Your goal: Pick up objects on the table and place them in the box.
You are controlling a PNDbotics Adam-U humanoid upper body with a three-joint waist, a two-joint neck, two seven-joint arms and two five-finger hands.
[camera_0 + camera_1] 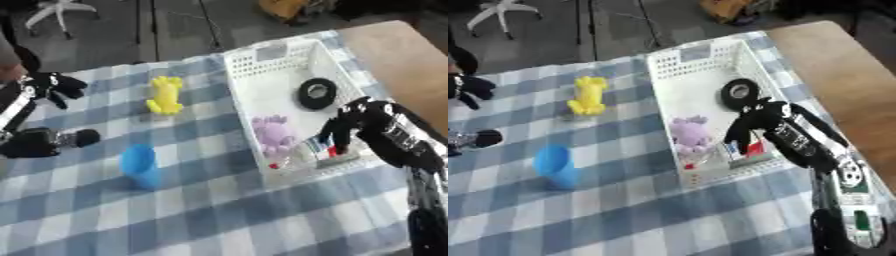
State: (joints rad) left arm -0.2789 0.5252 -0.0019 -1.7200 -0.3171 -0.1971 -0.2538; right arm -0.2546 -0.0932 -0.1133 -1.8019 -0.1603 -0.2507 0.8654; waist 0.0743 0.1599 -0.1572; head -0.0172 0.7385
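A white basket [254, 62] stands on the checked cloth at the right. Inside it lie a black tape roll [317, 93], a purple plush toy [274, 134] and a small red and white thing [743, 149] at the near right corner. My right hand [767, 119] hangs over that corner, fingers pointing sideways and partly closed, well above the red and white thing. Left of the basket on the cloth lie a yellow toy [164, 95] and a blue cup [140, 165]. At the far left edge my left hand [54, 86] holds nothing, its fingers relaxed.
A black and silver part [44, 141] of my left hand shows at the left edge. Bare wooden tabletop [411, 65] shows right of the cloth. The floor and a chair base [57, 12] lie beyond the far table edge.
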